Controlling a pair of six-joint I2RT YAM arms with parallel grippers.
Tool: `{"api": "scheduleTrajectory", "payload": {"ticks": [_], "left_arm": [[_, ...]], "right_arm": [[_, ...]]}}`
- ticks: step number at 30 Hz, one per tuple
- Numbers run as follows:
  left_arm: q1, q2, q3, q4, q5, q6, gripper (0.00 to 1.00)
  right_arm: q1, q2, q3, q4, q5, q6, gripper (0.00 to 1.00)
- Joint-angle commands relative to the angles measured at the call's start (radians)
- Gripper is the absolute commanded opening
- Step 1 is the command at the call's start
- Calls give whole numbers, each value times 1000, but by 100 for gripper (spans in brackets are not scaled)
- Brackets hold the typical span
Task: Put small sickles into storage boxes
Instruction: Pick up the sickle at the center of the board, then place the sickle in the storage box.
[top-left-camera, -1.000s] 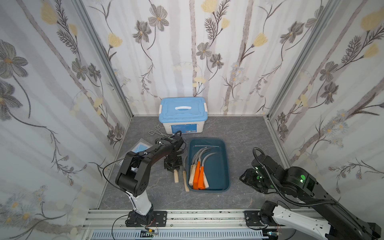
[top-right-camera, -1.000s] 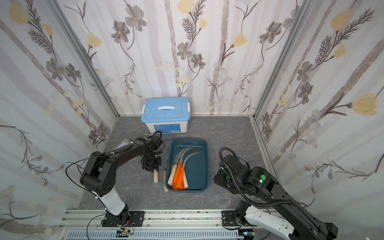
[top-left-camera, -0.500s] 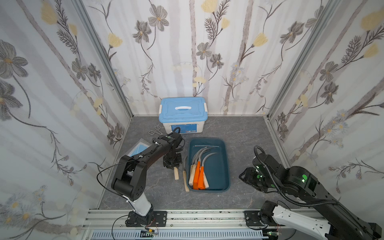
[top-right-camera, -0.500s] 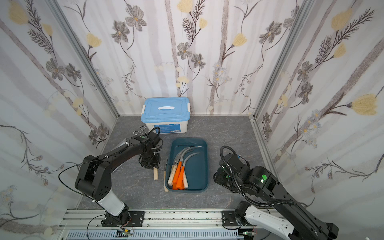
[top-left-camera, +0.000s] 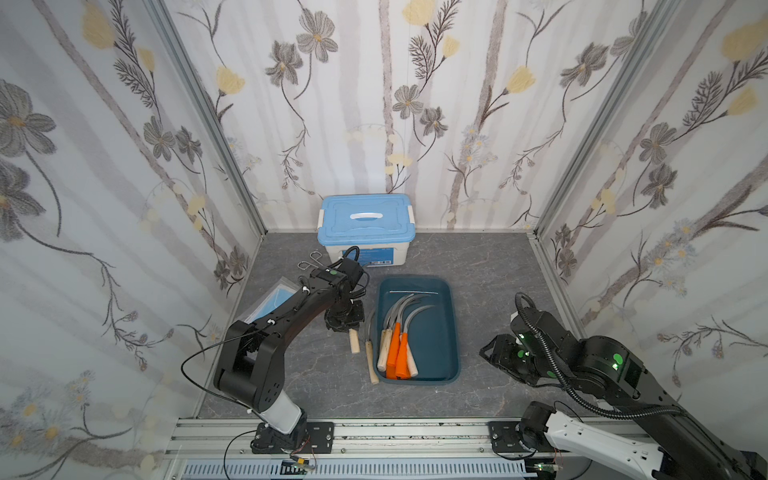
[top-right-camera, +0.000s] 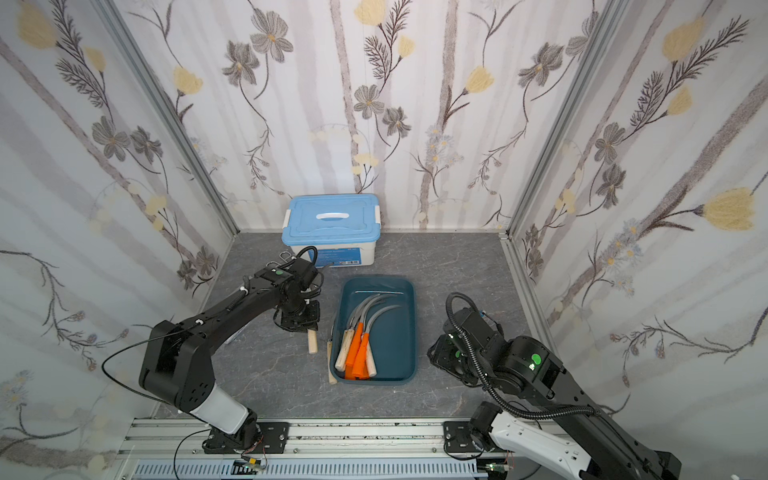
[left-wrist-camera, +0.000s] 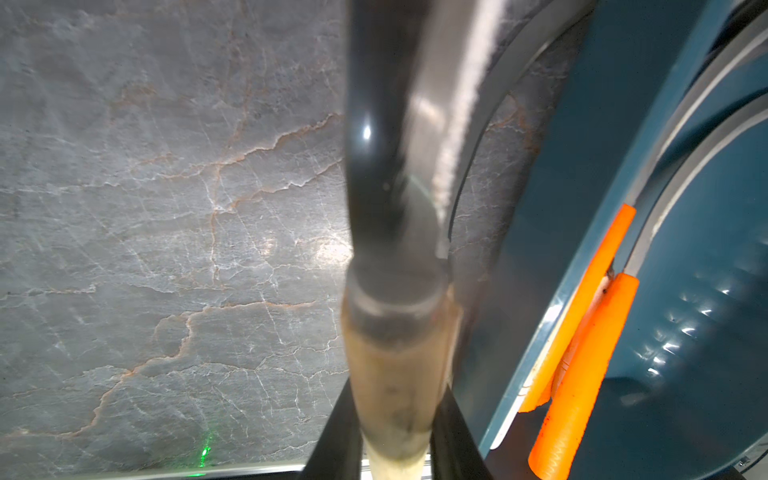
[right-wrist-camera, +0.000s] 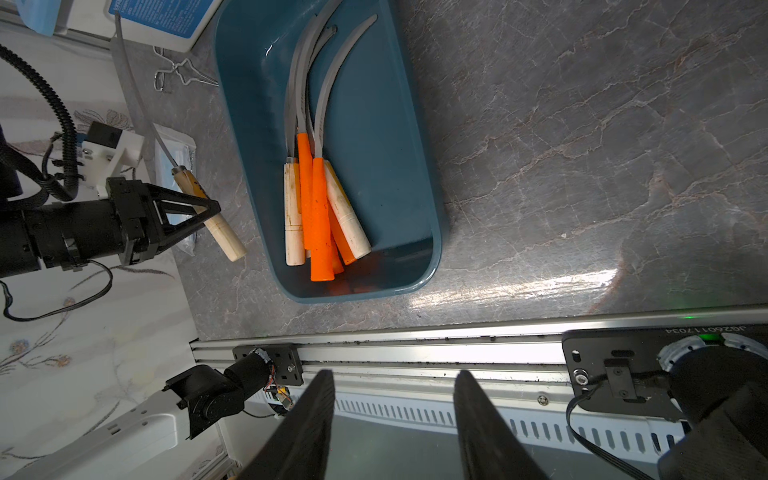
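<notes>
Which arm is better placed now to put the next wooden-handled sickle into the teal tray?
Left. The left end effector is shut on a wooden-handled sickle beside the teal tray; the right end effector is open and holds nothing.

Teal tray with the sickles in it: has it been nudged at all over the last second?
No. In both top views the teal tray lies where it did before, with the same gap between its far end and the white box with the blue lid.

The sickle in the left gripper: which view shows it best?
Right wrist view: the sickle shows whole, blade and wooden handle, the left gripper shut on it. The left wrist view is close but blurred; in both top views only the handle end shows below the gripper.
</notes>
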Motion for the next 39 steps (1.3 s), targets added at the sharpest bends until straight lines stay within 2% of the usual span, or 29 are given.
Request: {"api": "scheduleTrajectory", "payload": {"ticks": [1, 11, 21, 37, 39], "left_arm": [[-9, -11, 20, -9, 7, 9, 0], [-52, -5, 86, -14, 2, 30, 0], [-139, 20, 148, -7, 3, 48, 0], [-267, 129, 218, 9, 16, 65, 0], [-279, 152, 259, 8, 19, 69, 0]], "right_arm": [[-1, 13, 8, 40, 23, 2, 49], [-1, 12, 8, 44, 26, 2, 49], [-2, 8, 11, 38, 23, 0, 49], [-1, -20, 8, 15, 25, 7, 49], [-1, -21, 9, 10, 26, 7, 49]]}}
